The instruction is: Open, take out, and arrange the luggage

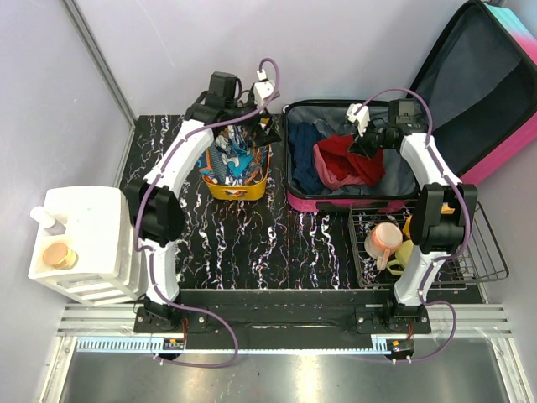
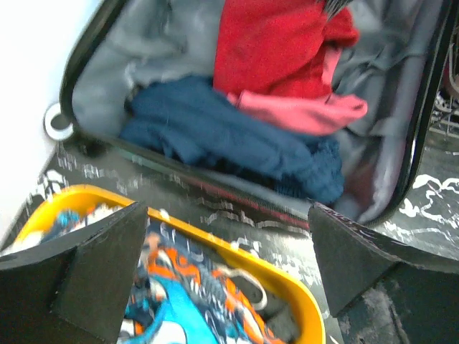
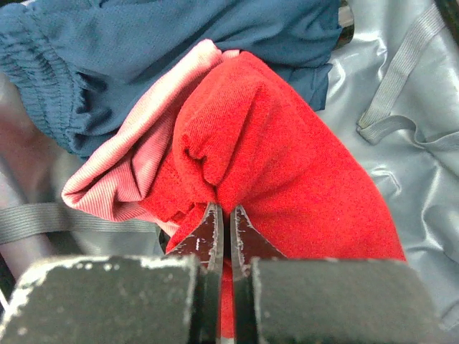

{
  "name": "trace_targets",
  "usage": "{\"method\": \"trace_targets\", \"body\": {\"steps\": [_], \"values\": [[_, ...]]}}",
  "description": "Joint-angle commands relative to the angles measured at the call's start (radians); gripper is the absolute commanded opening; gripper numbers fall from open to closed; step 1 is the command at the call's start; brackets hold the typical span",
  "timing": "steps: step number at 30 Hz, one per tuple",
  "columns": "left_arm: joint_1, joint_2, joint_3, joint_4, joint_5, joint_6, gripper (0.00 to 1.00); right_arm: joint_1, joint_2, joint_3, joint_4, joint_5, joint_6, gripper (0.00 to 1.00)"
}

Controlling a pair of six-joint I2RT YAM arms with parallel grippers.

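Observation:
The luggage (image 1: pixel 302 200) lies open on the table, its pink-edged lid (image 1: pixel 482 84) leaning back at the far right. Inside are a red garment (image 1: pixel 346 159), a pink garment (image 1: pixel 331 179) and a dark blue garment (image 1: pixel 304 161). My right gripper (image 3: pixel 223 209) is shut on a fold of the red garment (image 3: pixel 287 172), to the right of the pink garment (image 3: pixel 136 179) and the blue garment (image 3: pixel 143 50). My left gripper (image 2: pixel 226 229) is open and empty above the orange bin (image 1: pixel 237 191), which holds patterned blue-and-orange clothing (image 2: pixel 186 287). The left wrist view also shows the suitcase's contents (image 2: pixel 229 136).
A wire basket (image 1: pixel 424 248) at the near right holds a pink cup (image 1: pixel 384 239) and a yellow-green item. A white stand (image 1: pixel 84 243) at the left carries a bottle and a copper-coloured lid. Walls close in on the left and back.

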Motion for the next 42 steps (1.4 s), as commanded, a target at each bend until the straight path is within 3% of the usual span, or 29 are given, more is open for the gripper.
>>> {"method": "trace_targets", "body": {"steps": [1,4,10,15,18,19,22,25,39,42], "values": [[-0.038,0.038,-0.003,0.270,0.134,0.044,0.99,0.006,-0.084,0.026,0.025,-0.080,0.018,0.00],[-0.078,0.080,0.003,0.361,0.140,0.038,0.99,0.006,-0.087,0.017,0.023,-0.060,0.004,0.00],[-0.127,0.131,0.039,0.370,0.101,0.064,0.99,0.018,-0.052,-0.068,0.103,0.082,-0.114,0.00],[-0.126,0.091,-0.027,0.358,0.049,0.080,0.99,0.023,-0.003,-0.080,0.101,0.093,-0.167,0.03],[-0.124,0.054,-0.081,0.353,0.034,0.101,0.99,0.026,0.022,-0.083,0.065,0.077,-0.204,0.19],[-0.121,0.046,-0.092,0.352,0.031,0.104,0.99,0.026,0.030,-0.085,0.058,0.072,-0.209,0.42],[-0.118,0.028,-0.113,0.339,0.031,0.107,0.99,0.026,0.048,-0.079,0.015,0.049,-0.243,0.71],[-0.117,0.022,-0.115,0.329,0.028,0.112,0.99,0.026,0.060,-0.077,-0.028,0.024,-0.290,0.80],[-0.114,0.023,-0.105,0.316,0.025,0.110,0.99,0.080,0.140,-0.102,0.097,0.093,-0.327,0.87],[-0.112,0.023,-0.105,0.315,0.020,0.115,0.99,0.078,0.145,-0.105,0.135,0.116,-0.313,0.80]]}}
